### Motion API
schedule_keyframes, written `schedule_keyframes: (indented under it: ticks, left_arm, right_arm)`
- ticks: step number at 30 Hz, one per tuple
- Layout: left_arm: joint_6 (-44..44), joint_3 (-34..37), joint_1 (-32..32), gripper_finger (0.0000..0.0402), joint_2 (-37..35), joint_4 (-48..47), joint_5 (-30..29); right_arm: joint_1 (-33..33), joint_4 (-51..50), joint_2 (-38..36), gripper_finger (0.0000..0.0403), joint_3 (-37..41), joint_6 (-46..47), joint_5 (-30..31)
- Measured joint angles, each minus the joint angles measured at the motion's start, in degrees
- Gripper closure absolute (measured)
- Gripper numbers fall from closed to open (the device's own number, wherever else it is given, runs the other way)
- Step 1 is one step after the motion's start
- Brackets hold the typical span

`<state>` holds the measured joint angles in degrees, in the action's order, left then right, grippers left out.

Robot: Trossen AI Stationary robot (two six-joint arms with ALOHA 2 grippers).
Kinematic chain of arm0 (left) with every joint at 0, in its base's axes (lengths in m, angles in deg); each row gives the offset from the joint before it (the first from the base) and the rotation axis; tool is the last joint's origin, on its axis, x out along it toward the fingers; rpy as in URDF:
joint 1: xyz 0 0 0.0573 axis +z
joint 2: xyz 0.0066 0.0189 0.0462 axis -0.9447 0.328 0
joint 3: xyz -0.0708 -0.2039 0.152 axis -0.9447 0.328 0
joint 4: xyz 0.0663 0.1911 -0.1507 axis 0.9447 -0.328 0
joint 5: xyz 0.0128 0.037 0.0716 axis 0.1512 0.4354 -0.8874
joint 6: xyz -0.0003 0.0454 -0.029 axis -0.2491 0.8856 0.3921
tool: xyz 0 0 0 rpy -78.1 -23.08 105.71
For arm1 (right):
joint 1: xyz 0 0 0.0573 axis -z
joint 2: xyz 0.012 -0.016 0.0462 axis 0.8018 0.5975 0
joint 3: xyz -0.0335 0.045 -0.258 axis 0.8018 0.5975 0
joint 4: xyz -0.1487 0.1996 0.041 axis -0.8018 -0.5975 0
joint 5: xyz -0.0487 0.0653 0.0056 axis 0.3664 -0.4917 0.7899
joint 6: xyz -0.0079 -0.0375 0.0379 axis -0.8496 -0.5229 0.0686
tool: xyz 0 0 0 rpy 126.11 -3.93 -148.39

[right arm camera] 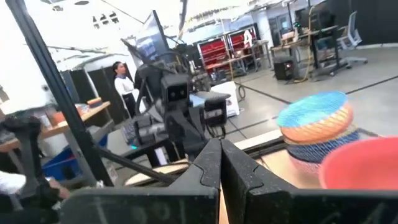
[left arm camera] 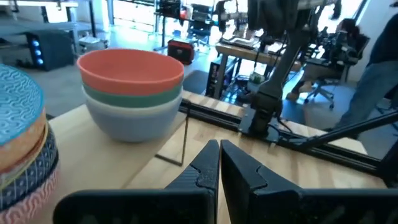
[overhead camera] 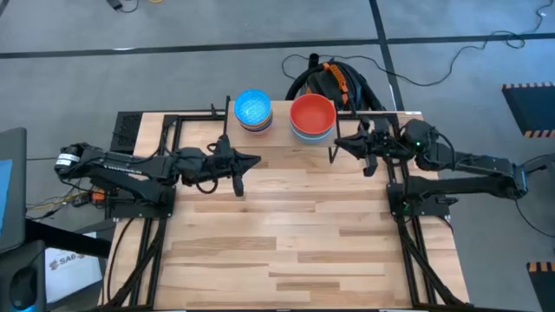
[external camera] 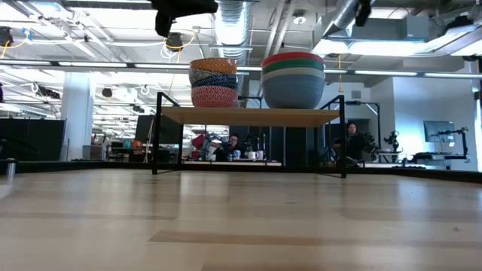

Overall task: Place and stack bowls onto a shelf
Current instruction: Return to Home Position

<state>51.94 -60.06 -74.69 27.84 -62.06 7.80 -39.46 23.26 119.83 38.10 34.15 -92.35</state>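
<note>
**Two bowl stacks on the shelf, both grippers shut and empty**

The shelf [external camera: 252,116] is a thin, flat board of pale wood on slim black metal legs, standing at the back of the plank-grained tabletop [overhead camera: 295,234]. Two stacks of round bowls sit on it, close together but not touching.

On the shelf's left part is the patterned stack [external camera: 213,83]: a red-and-white weave print at the bottom, dark blue print above it, then an orange-yellow band, and a light blue bowl with a fine swirl pattern on top. On its right part is the plain stack [external camera: 294,79], made of smooth, glossy, wider bowls. A red one is on top, green under it, a pale band below that, and a grey-blue bowl at the base. That lowest colour is hard to judge under the ceiling lights.

The left gripper [left arm camera: 219,150] hangs over the tabletop in front of the shelf's left end. Its two dark, wedge-shaped fingers are pressed together and hold nothing. The right gripper [right arm camera: 219,149] sits off the shelf's right front corner, with its fingers likewise pressed together and empty.

From above, only the top bowl of each stack shows fully — a light blue disc and a red one. The low view shows the layers in profile, the open space under the shelf, and people [external camera: 233,143] seated in the room beyond. Each wrist view shows the other arm across the shelf.
</note>
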Motion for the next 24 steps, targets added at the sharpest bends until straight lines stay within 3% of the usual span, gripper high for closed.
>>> schedule_keyframes:
  ticks: [8,14,19,24]
  left_arm:
    - [0.1,0.0,5.0,0.0401,8.9,8.9,10.7]
    - [3.9,0.0,3.3,0.0401,13.9,16.0,9.5]
    - [9.4,0.6,0.0,0.0401,10.0,13.4,4.6]
    - [10.3,9.6,-2.3,0.0401,0.7,17.5,3.0]
  right_arm:
    - [0.8,-1.1,-7.9,0.0379,9.2,-6.1,-0.8]
    - [0.6,-11.3,-9.3,0.038,11.4,-12.0,-1.9]
    - [-1.9,-9.0,-13.5,0.0384,14.2,-13.4,-2.4]
    - [-2.4,-8.3,-21.1,0.0385,18.0,-13.6,-2.0]
